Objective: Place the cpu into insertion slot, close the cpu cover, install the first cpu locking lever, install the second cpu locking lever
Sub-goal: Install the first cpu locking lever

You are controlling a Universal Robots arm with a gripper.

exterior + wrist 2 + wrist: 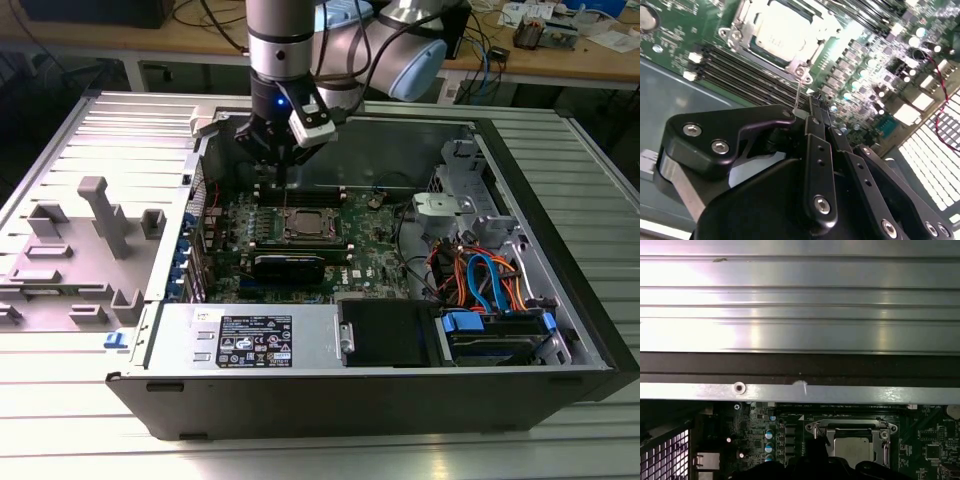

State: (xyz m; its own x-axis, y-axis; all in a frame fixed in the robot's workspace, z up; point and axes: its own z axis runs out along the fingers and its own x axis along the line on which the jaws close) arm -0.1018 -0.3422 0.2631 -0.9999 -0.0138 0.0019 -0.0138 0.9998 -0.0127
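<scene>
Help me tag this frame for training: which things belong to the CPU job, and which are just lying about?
Job in hand:
gripper
cpu
cpu cover
insertion slot
locking lever

Lying about:
grey fixtures
blue and orange cables
memory slots

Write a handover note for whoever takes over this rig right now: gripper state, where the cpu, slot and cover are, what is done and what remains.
The gripper is shut and poised low over the green motherboard, beside the insertion slot.
The cpu sits in the slot, and the cpu cover lies down over it.
A thin locking lever stands raised and reaches up to the fingertips. Whether it is pinched cannot be told.
Done: cpu placed, cover closed.
Left: the raised lever is not latched. The other lever's state cannot be told.
</scene>
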